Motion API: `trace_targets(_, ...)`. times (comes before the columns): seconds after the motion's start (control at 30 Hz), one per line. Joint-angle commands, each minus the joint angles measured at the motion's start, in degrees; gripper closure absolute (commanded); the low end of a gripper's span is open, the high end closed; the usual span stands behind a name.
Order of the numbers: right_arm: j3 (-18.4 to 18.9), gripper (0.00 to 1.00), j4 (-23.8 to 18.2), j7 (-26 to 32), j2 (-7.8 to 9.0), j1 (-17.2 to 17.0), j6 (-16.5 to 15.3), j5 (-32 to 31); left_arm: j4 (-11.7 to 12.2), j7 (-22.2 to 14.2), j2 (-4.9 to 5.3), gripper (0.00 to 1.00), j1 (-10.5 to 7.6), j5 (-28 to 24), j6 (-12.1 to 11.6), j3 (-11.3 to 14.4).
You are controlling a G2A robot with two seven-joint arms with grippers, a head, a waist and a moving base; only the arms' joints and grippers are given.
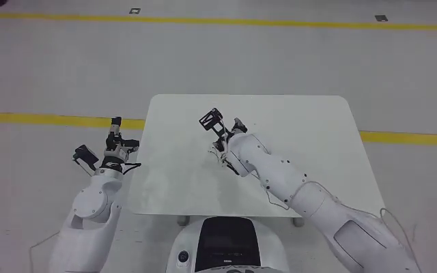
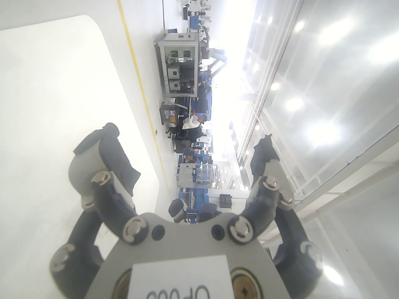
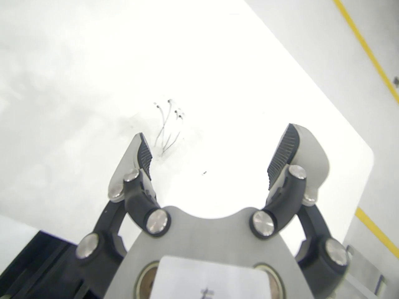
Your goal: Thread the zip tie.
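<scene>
Several thin pale zip ties [image 3: 167,124] with small dark heads lie in a loose bunch on the white table [image 3: 93,48]. My right gripper [image 3: 215,132] hovers above the table, open, with the ties just beyond one fingertip and nothing between the fingers. From above, the right gripper [image 1: 224,123] is over the table's [image 1: 307,136] middle left part. My left gripper [image 1: 100,140] is off the table's left edge, open and empty. In its own wrist view the left gripper [image 2: 187,133] points past the table's [image 2: 46,94] rim into the room.
A tiny dark speck [image 3: 204,173] lies on the table near the ties. Yellow floor lines [image 1: 218,20] run behind and beside the table. Bare tabletop stretches to the right of the right arm.
</scene>
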Motion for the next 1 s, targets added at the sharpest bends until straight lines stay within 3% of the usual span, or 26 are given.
trace_targets(0.0, 0.1, 0.0, -0.1, -0.1, 0.06, -0.1, 0.1, -0.6, 0.0, 0.0, 0.0, 0.0, 0.0, 0.0, 0.0, 0.0)
trace_targets(0.23, 0.1, 0.0, -0.1, -0.1, 0.06, -0.1, 0.1, -0.6, 0.0, 0.0, 0.0, 0.0, 0.0, 0.0, 0.0, 0.0)
trace_targets(0.27, -0.1, 0.0, 0.1, 0.0, 0.06, -0.2, -0.9, -0.4, 0.0, 0.0, 0.0, 0.0, 0.0, 0.0, 0.0, 0.0)
trace_targets(0.37, 0.1, 0.0, 3.1, 1.3, -0.47, 1.3, -8.2, 4.0, 0.0, 0.0, 0.0, 0.0, 0.0, 0.0, 0.0, 0.0)
trace_targets(0.5, -1.8, 0.0, 8.1, 2.9, -2.58, 4.6, -11.6, 8.6, 0.0, 0.0, 0.0, 0.0, 0.0, 0.0, 0.0, 0.0)
trace_targets(0.67, -5.7, 0.0, 17.1, 5.3, -6.49, 9.1, -14.8, 15.4, 0.0, 0.0, 0.0, 0.0, 0.0, 0.0, 0.0, 0.0)
trace_targets(0.7, -6.1, 0.0, 18.6, 5.1, -7.08, 9.7, -14.9, 16.2, 0.0, 0.0, 0.0, 0.0, 0.0, 0.0, 0.0, 0.0)
trace_targets(0.97, -6.1, 0.0, 18.6, 5.1, -7.08, 9.7, -14.9, 16.2, 0.0, 0.0, 0.0, 0.0, 0.0, 0.0, 0.0, 0.0)
